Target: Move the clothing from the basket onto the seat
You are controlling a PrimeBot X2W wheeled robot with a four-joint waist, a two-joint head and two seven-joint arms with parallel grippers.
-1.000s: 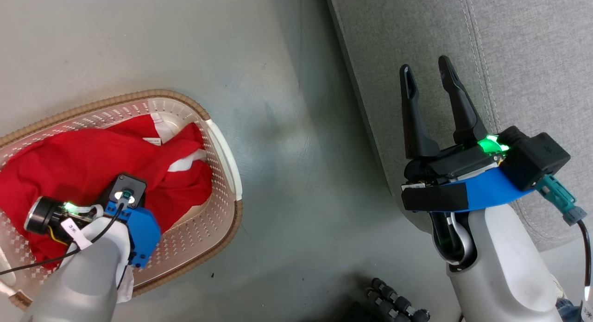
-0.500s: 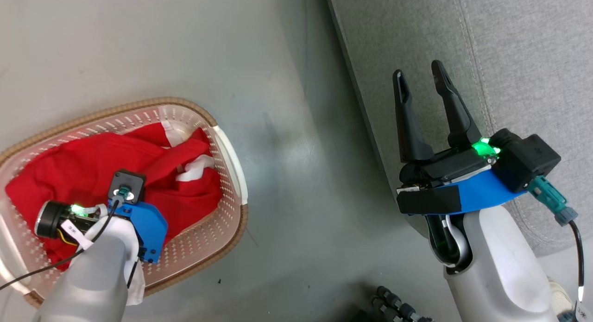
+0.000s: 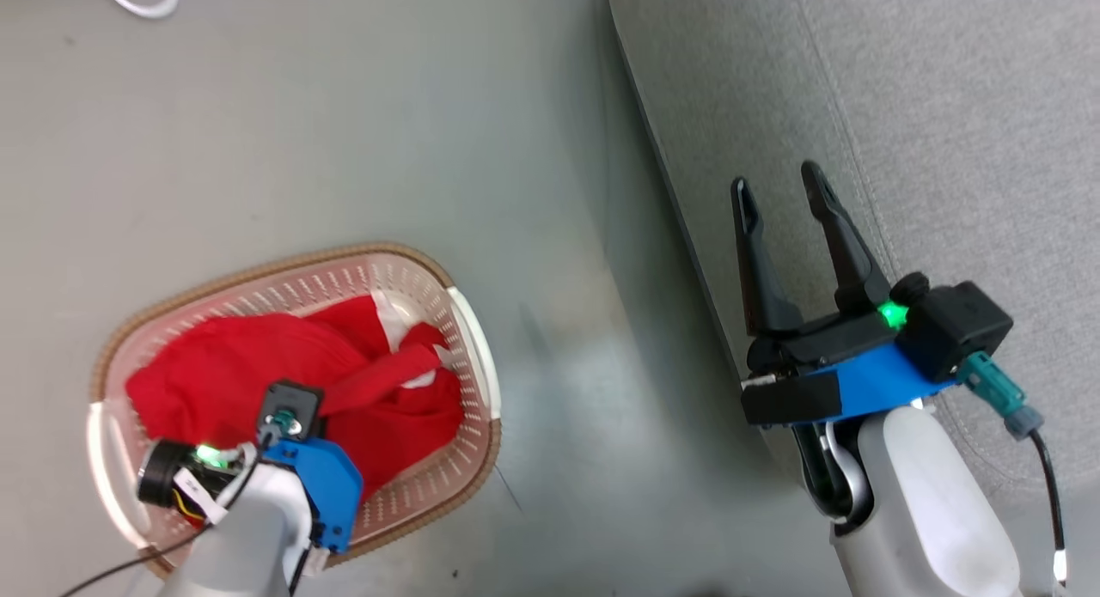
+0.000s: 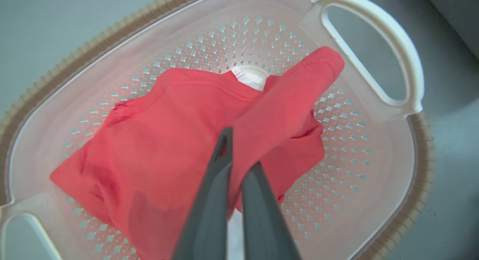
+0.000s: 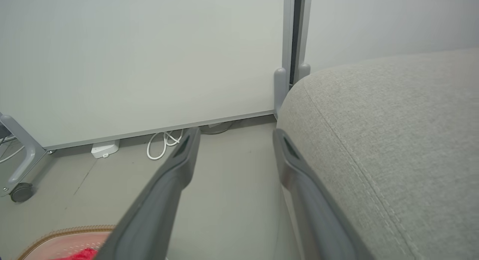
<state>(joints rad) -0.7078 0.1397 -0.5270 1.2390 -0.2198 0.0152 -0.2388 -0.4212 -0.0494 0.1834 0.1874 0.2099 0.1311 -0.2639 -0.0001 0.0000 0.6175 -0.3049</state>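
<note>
The cream-white basket (image 3: 471,339) with a brown rim stands on the floor at the lower left, holding the red clothing (image 3: 215,374). In the left wrist view my left gripper (image 4: 239,151) is shut on a fold of the clothing (image 4: 157,140), which rises to the fingers from the basket (image 4: 374,39) floor. A white part (image 4: 249,75) peeks out at the collar. From the head, my left wrist (image 3: 305,477) hides the fingers. My right gripper (image 3: 776,180) hangs open and holds nothing over the left edge of the grey seat (image 3: 945,107); its wrist view shows the gripper (image 5: 235,132) beside the seat (image 5: 393,140).
Grey floor (image 3: 559,279) lies between basket and seat. A white cable (image 3: 137,0) lies on the floor at the far left. Ahead of the right wrist are a white wall, coiled cables (image 5: 164,144), a small white box (image 5: 104,149) and a castor wheel (image 5: 20,192).
My left gripper has shut on the red clothing and drawn a fold up. The head view has shifted, so the basket looks smaller and further right. The right gripper stays open.
</note>
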